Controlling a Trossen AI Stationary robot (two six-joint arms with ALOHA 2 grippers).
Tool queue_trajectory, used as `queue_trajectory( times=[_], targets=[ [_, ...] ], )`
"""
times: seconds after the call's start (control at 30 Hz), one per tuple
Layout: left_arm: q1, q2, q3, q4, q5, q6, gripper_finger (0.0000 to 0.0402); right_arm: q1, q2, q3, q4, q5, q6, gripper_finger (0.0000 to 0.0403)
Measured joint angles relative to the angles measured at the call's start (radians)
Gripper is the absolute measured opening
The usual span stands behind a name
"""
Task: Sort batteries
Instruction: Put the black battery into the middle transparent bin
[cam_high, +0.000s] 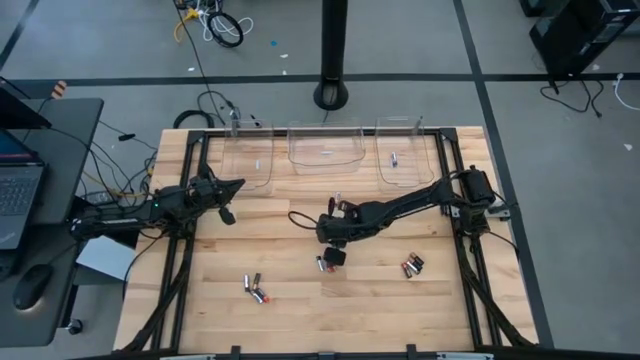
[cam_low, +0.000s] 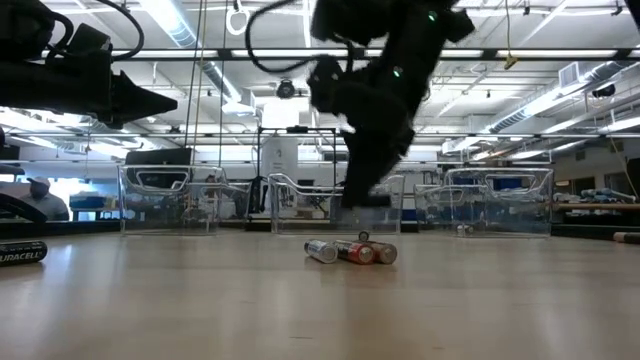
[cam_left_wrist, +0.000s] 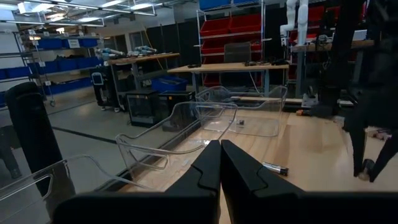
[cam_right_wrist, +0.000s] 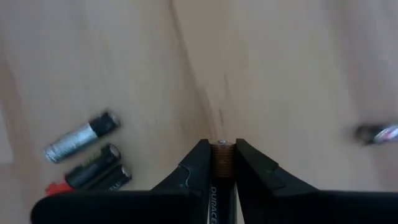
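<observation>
The left gripper (cam_high: 228, 214) waits over the left part of the wooden table (cam_high: 300, 310), its two dark fingers (cam_left_wrist: 208, 168) pressed together with nothing between them. Below it, near the front edge, a small cluster of batteries (cam_high: 256, 289) lies on the wood. At the table's middle, the right gripper (cam_right_wrist: 222, 163) points down at the boards, its fingers clamped on a copper-topped black battery (cam_right_wrist: 221, 157) held lengthwise between them. A further battery (cam_high: 324, 264) lies just beside it, and another group of batteries (cam_high: 411, 265) rests to the right. Along the far edge stand three clear bins (cam_high: 325, 146); the right one holds a battery. Beyond lies a workshop with red and blue shelving and benches.
</observation>
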Motion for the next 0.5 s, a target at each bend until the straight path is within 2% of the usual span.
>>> queue_trajectory(
  times=[0.27,0.5],
  targets=[
    [0.000,0.000,0.000,-0.001,0.000,0.000,0.0017,-0.083,-0.001,0.222,-0.193,0.117,-0.194,0.0063],
    [0.000,0.000,0.000,-0.010,0.000,-0.002,0.0017,-0.283,-0.003,0.332,-0.195,0.135,-0.355,0.0064]
  ],
)
